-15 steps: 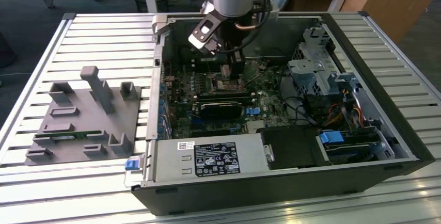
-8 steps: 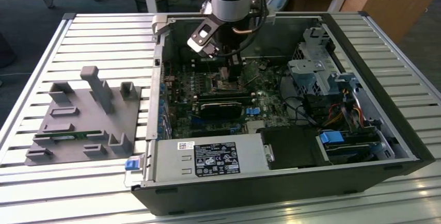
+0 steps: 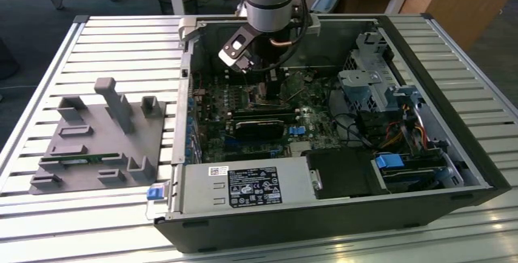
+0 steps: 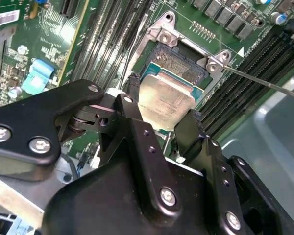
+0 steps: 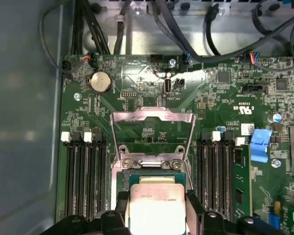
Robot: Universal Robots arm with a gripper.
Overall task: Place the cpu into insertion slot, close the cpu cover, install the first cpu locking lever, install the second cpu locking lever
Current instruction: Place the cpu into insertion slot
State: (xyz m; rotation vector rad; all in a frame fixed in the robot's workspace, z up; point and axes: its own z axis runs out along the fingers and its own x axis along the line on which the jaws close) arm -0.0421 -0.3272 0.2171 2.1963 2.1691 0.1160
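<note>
My gripper [image 4: 161,116] is shut on the cpu [image 4: 169,98], a flat square chip with a dull silvery face, with one black finger on each of two opposite edges. The chip hangs just over the insertion slot [image 4: 179,62], partly covering its dark pin field. In the first wrist view the cpu [image 5: 157,208] sits between the fingers [image 5: 193,205] above the insertion slot [image 5: 154,172]. The cpu cover [image 5: 152,116] stands flipped open behind the slot. A thin locking lever [image 4: 264,83] sticks out sideways. In the exterior view the gripper [image 3: 271,90] is low inside the open computer case [image 3: 453,111].
Long black memory slots [image 5: 83,171] flank the socket on both sides. A coin battery [image 5: 101,82], cables [image 5: 137,19] and a blue clip [image 5: 260,144] lie nearby. A grey fixture [image 3: 101,136] stands on the slatted table at the exterior view's left. Drive cages [image 3: 380,75] line the case.
</note>
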